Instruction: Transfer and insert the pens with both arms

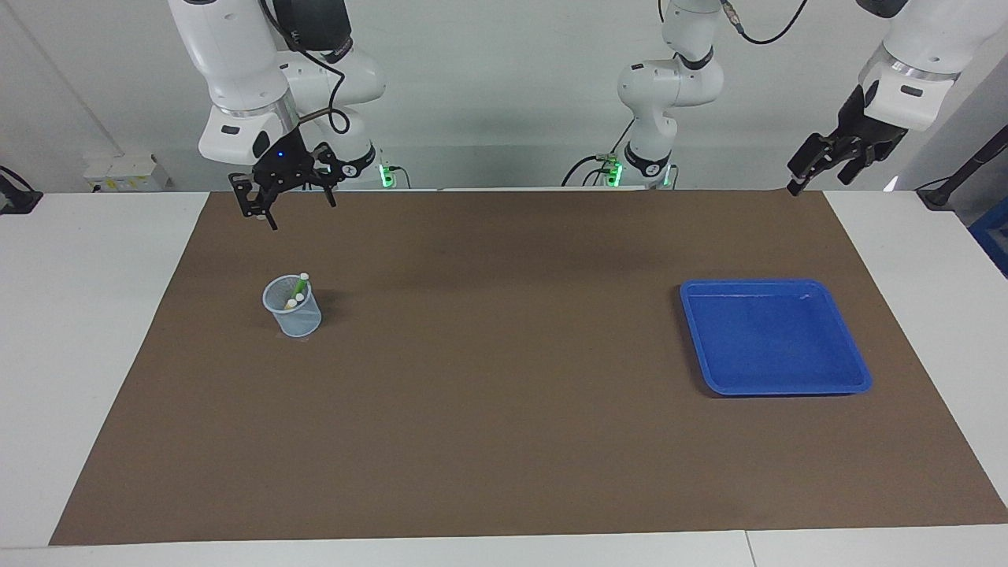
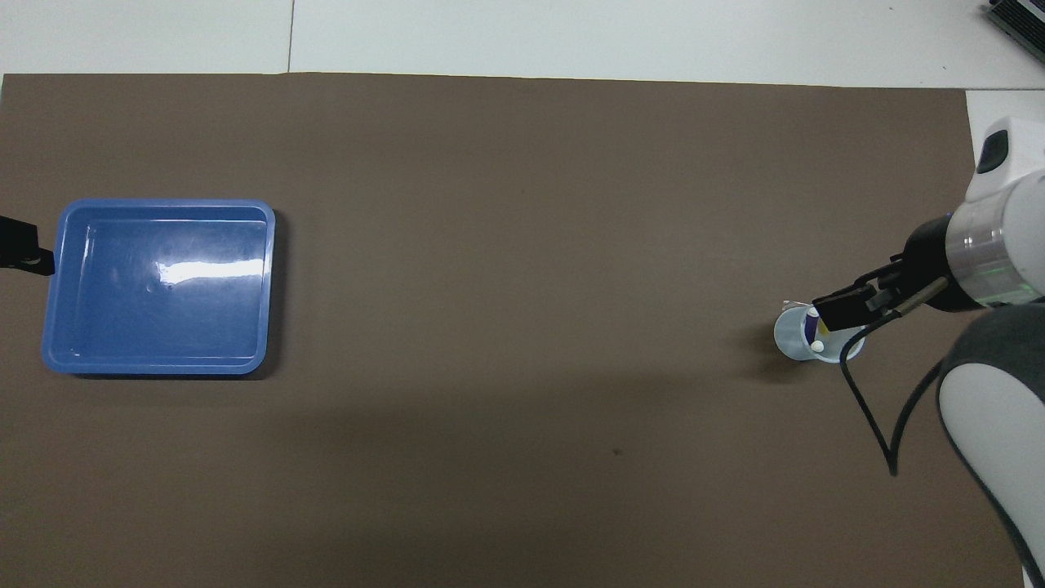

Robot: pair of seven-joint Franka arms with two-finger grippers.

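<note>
A clear plastic cup (image 1: 292,313) stands on the brown mat toward the right arm's end of the table. The green pen (image 1: 298,289) leans in it, its pale cap above the rim, beside other whitish cap ends. From overhead the purple pen (image 2: 811,323) and a bit of the yellow pen (image 2: 823,328) show inside the cup (image 2: 790,338). My right gripper (image 1: 295,206) hangs open and empty high above the mat; overhead, the right gripper (image 2: 857,307) covers part of the cup. My left gripper (image 1: 817,183) waits open in the air over the mat's corner at the left arm's end, nothing in it.
A blue tray (image 1: 787,388) lies on the mat toward the left arm's end, with nothing in it (image 2: 155,367). Two smaller white arms (image 1: 668,94) stand at the table's robot edge. White table surrounds the brown mat (image 1: 504,409).
</note>
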